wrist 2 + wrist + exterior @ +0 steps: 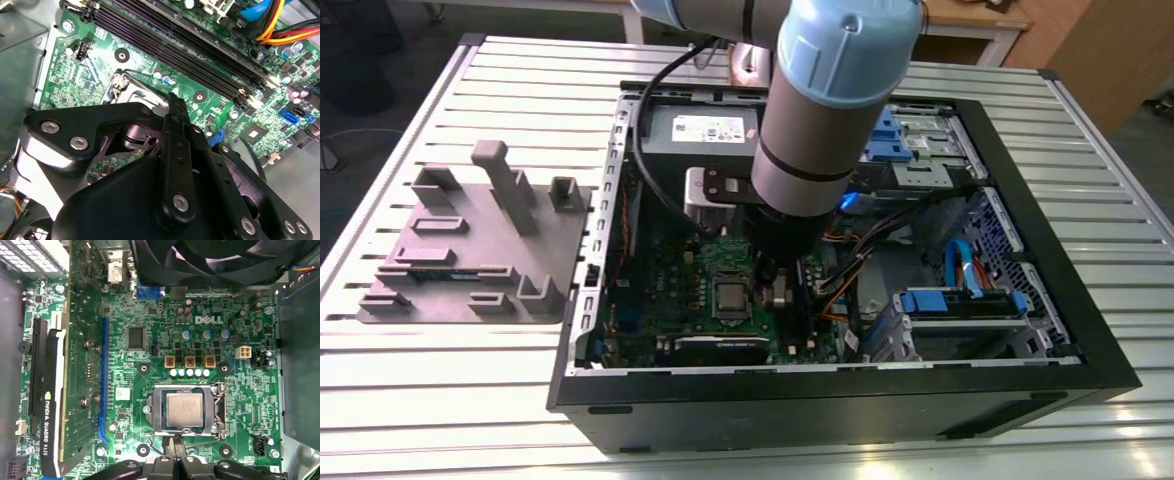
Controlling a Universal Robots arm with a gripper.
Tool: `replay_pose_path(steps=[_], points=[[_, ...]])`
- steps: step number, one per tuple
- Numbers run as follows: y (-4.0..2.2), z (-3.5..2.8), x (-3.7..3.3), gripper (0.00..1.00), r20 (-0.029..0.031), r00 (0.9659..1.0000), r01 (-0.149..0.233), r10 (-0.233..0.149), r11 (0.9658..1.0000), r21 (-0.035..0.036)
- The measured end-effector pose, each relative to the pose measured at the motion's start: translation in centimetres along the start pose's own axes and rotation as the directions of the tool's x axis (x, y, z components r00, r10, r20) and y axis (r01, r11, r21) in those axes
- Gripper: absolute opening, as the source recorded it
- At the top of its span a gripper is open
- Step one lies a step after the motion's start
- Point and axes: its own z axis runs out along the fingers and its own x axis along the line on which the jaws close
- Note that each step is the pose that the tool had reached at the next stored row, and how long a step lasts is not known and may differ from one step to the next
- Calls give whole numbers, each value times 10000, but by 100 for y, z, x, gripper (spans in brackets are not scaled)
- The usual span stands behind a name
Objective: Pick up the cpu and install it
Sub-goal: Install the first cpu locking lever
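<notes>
Jaws together, nothing btwn them: gripper tips meet as one narrow point in both wrist views. Tips sit just beside the edge of the socket; can't tell if touching. The cpu lies flat inside that socket, silver top up, apart from the tips. Green motherboard all around; memory slots run alongside, graphics card and black fan further out.

Exterior view: arm drops into the open PC case. Power supply at approx 11 o'clock from the arm's lower end. Grey tray at 9 o'clock of the case, on the slatted table, well apart from the arm.
</notes>
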Motion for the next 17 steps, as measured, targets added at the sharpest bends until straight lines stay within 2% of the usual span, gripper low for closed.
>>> replay_pose_path(steps=[9,13,17], points=[[2,18,25,10,-13,9999,166,-166,9998,111],[2,52,24,10,-20,9997,262,-262,9995,176],[8,77,29,10,-27,9994,338,-337,9993,187]])
